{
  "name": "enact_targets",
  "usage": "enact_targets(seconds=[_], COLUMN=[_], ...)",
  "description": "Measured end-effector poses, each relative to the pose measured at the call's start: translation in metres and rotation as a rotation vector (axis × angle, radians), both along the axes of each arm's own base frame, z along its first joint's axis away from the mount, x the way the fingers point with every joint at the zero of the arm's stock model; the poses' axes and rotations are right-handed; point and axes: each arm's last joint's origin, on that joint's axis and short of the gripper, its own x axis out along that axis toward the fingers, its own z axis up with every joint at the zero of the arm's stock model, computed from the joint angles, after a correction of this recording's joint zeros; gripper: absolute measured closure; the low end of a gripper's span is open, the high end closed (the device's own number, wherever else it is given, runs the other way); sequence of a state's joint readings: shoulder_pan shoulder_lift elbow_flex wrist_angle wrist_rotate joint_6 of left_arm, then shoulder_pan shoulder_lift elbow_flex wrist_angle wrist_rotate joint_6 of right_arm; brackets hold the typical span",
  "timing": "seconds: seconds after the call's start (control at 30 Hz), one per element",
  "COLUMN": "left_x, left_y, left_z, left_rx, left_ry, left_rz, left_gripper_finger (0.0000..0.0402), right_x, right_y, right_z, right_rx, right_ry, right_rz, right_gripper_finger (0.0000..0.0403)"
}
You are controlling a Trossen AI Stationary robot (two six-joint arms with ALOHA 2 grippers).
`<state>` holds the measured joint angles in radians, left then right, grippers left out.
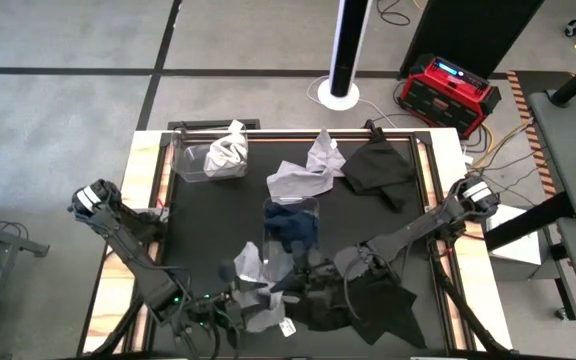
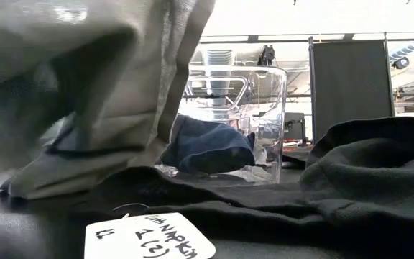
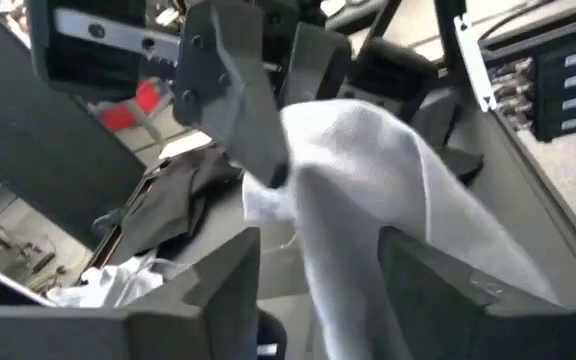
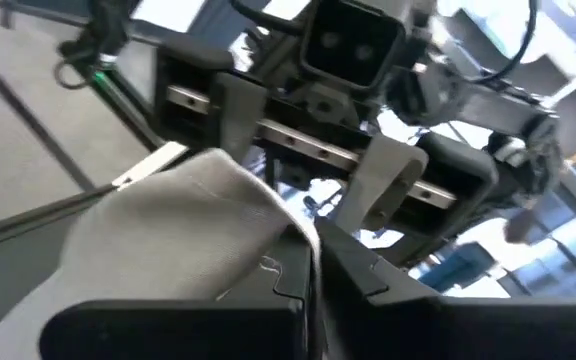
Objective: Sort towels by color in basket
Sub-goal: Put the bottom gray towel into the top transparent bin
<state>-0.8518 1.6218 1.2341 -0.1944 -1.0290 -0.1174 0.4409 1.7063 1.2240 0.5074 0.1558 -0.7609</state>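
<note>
A light grey towel [image 1: 256,272] hangs raised near the table's front edge, between my two grippers. My right gripper [image 1: 306,278] is shut on it. My left gripper [image 3: 318,270] is open, with one finger on each side of the same towel [image 3: 368,170]; I cannot tell whether they touch it. A clear basket [image 1: 291,225] at mid-table holds a navy towel [image 2: 210,147]. Another clear basket [image 1: 208,160] at the far left holds a pale towel. Two grey towels [image 1: 303,172] and a black towel [image 1: 378,165] lie on the mat behind. My right gripper pinches a bunched fold of the grey towel [image 4: 268,235] between its two fingers. The fingers come from the table's right, slanting down. The towel hangs slack below them, and its lower end [image 2: 42,183] rests on the mat.
A second black towel [image 1: 368,300] lies spread at the front, under the right arm. A white paper tag [image 2: 149,237] with writing on it lies by the front edge. The mat has a raised frame [image 1: 428,180] round it.
</note>
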Motion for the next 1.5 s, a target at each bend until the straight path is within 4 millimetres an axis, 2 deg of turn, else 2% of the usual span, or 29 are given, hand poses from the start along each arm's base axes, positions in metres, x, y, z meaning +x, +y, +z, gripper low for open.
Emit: enact_targets(seconds=[0.17,0.33,0.5,0.63,0.83,1.0,1.27,1.5], left_x=[0.0,0.001,-0.001,-0.005,-0.013,-0.015,-0.01,0.004], left_y=[0.002,0.002,0.002,0.006,0.013,0.011,0.008,0.014], left_z=[-0.006,0.0,0.009,0.015,0.013,0.008,0.008,-0.005], left_rx=[0.004,0.007,0.041,0.052,0.015,-0.016,-0.074,-0.107], left_ry=[-0.007,-0.006,0.025,0.084,0.173,0.205,0.149,0.063], left_rz=[0.008,0.015,0.014,0.036,0.072,0.049,0.046,0.061], left_gripper_finger=[0.0184,0.0177,0.0176,0.0176,0.0176,0.0176,0.0176,0.0176], right_x=[0.003,0.003,0.002,-0.002,-0.013,-0.019,-0.019,-0.019], right_y=[-0.002,-0.006,-0.009,-0.013,-0.02,-0.023,-0.024,-0.024], right_z=[-0.002,0.0,0.007,0.021,0.044,0.055,0.053,0.053], right_rx=[-0.007,-0.002,-0.011,-0.043,-0.008,0.04,0.057,0.094], right_ry=[-0.021,-0.034,-0.098,-0.161,-0.206,-0.224,-0.201,-0.199], right_rz=[-0.118,-0.254,-0.329,-0.395,-0.445,-0.457,-0.456,-0.456], right_gripper_finger=[0.0394,0.0394,0.0394,0.0394,0.0394,0.0394,0.0394,0.0394])
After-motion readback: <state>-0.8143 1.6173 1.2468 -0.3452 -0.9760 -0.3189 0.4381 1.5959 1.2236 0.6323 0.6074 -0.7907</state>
